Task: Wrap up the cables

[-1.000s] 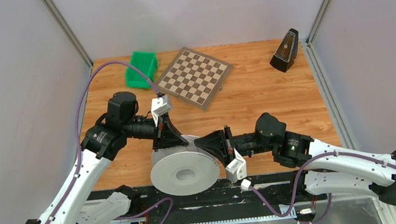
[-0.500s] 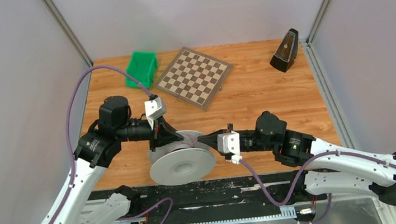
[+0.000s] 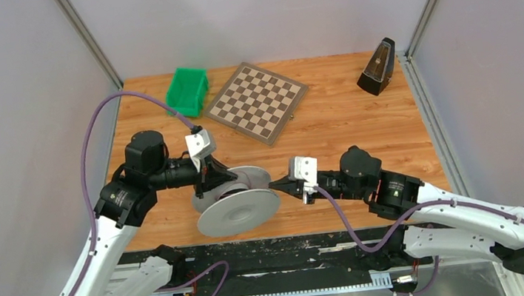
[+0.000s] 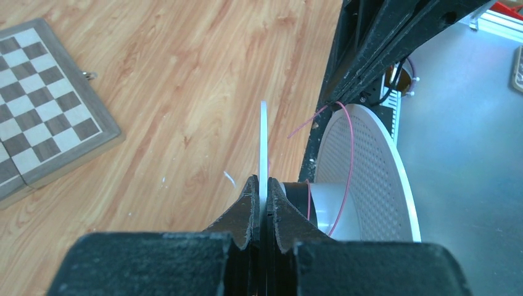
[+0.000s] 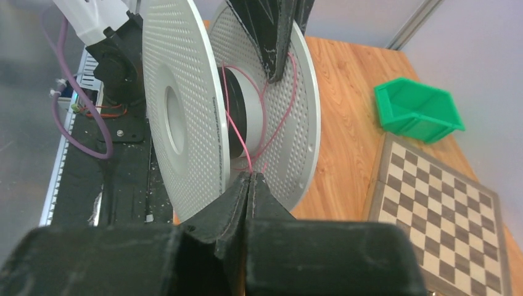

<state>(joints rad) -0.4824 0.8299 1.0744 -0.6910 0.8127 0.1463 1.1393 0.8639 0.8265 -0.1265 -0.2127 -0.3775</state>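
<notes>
Left fingers [image 4: 243,213] are pressed together on the thin rim of one flange of the white spool [image 3: 240,208], pinching it edge-on. The spool is thus held tilted between the two arms, near the front edge of the tabletop [image 3: 345,120]; whether it touches the wood I cannot tell. Around its hub the pink cable [image 4: 350,154] lies in only a few slack loops that bulge out toward the flanges. Right fingers [image 5: 233,196], just to the spool's right, are closed, with the pink strand running down into the seam between them, so they appear to grip its free length. Winding looks to be under way and early: one arm steadies the spool, the other feeds. The next move calls for carrying the strand round the hub under light tension, between the flanges, without letting loose turns slip off or the pinched rim twist.
</notes>
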